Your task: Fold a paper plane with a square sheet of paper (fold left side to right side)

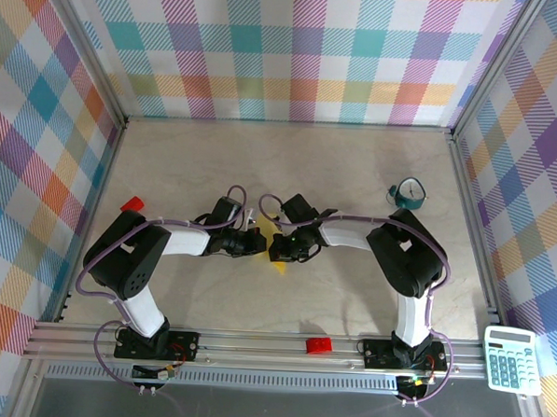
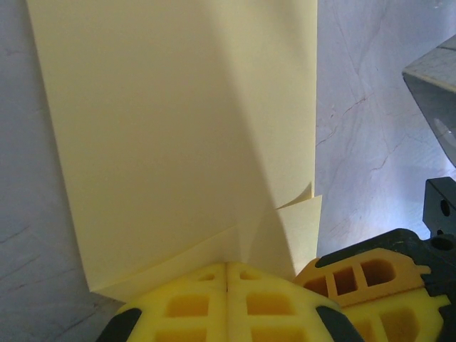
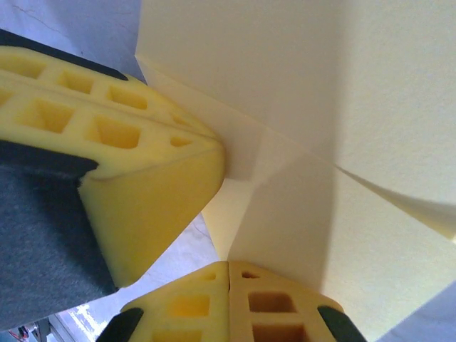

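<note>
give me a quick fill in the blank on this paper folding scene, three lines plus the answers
1. The square sheet of paper that both arms meet over is ___ in colour.
2. The left gripper and the right gripper both have their jaws ___.
3. The calculator sits on the robot's ___ side.

Missing words: yellow; shut; right

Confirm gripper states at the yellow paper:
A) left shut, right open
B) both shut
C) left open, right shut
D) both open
B: in each wrist view the gripper's own yellow foam fingertips meet with no gap between them, the left gripper and the right gripper both sitting at the edge of the sheet of paper.
</note>
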### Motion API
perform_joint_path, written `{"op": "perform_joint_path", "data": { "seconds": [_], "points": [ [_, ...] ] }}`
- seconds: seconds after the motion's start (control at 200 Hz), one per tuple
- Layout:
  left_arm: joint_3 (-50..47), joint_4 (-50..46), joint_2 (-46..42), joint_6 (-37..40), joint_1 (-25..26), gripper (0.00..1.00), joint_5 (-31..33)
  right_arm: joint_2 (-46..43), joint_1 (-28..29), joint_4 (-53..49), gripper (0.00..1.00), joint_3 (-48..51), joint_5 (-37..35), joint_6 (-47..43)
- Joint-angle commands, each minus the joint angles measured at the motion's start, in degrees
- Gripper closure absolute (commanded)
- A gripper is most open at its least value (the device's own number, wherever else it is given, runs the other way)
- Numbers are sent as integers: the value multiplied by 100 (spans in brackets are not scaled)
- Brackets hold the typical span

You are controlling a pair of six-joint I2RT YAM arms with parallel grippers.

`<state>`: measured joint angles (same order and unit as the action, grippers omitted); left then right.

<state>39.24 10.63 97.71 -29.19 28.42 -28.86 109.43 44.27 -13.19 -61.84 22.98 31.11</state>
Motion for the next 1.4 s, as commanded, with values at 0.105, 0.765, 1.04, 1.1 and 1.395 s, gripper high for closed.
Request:
{"op": "perform_joint_path", "data": {
  "seconds": [0.105,0.765,1.04,1.1,1.395],
  "points": [
    [-57,-518,150,-78,23,100,696,-233,20,-402,100,446,168,84],
    [-93,-536,134,-174,23,100,733,-745,20,-455,100,1143,301,199],
    [-93,-279,79,-311,39,100,543,-1161,-223,-338,100,1124,499,158],
    [-54,-263,68,-366,64,100,543,-1369,-379,-294,97,1123,580,91],
    [21,30,79,-939,455,100,869,-1823,-1549,353,74,1406,739,-310]
  ]
}}
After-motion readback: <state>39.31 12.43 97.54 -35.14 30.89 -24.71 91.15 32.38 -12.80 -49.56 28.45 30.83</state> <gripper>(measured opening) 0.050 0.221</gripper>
